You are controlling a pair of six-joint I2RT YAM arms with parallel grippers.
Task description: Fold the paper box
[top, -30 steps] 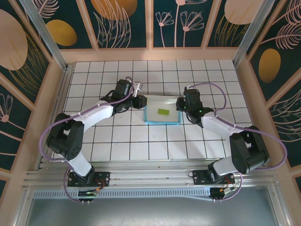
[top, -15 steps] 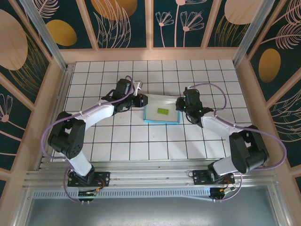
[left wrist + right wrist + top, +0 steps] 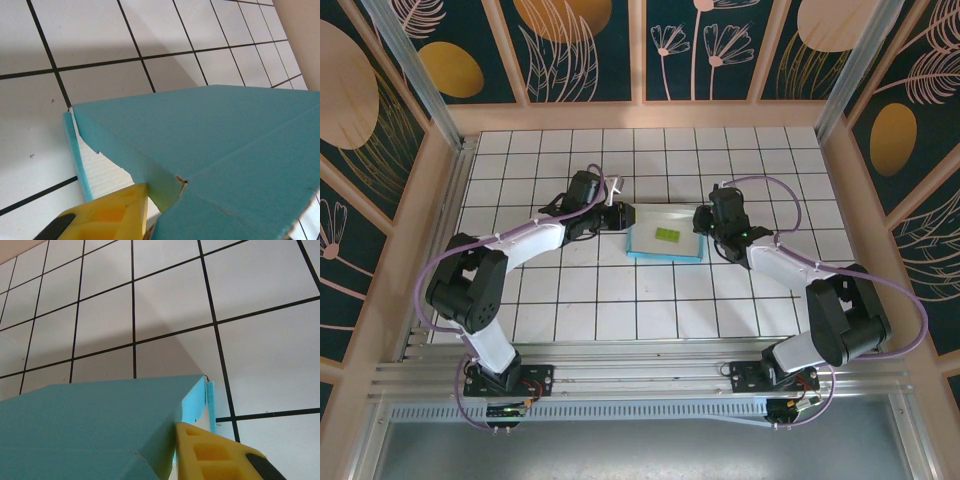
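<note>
The paper box [image 3: 665, 257] lies in the middle of the tiled table, white side up, with turquoise edges. My left gripper [image 3: 620, 216] is at its left end and my right gripper [image 3: 703, 222] at its right end. In the left wrist view a raised turquoise flap [image 3: 225, 140] passes beside one yellow finger [image 3: 115, 212]; the other finger is hidden behind the card, and the left gripper [image 3: 150, 205] is shut on the flap. In the right wrist view the box's turquoise wall [image 3: 90, 425] presses against a yellow finger [image 3: 210, 455], and the right gripper [image 3: 175, 445] is still part open on that side.
A small lime-green piece [image 3: 667, 236] lies on the box's white inner face. White tiles [image 3: 650, 310] stretch around the box to the wooden walls [image 3: 405, 240] on three sides. Both arms reach inward from the near edge.
The left gripper's jaws have narrowed on the box's left flap, and its wrist has shifted slightly. The right arm and the box have stayed still.
</note>
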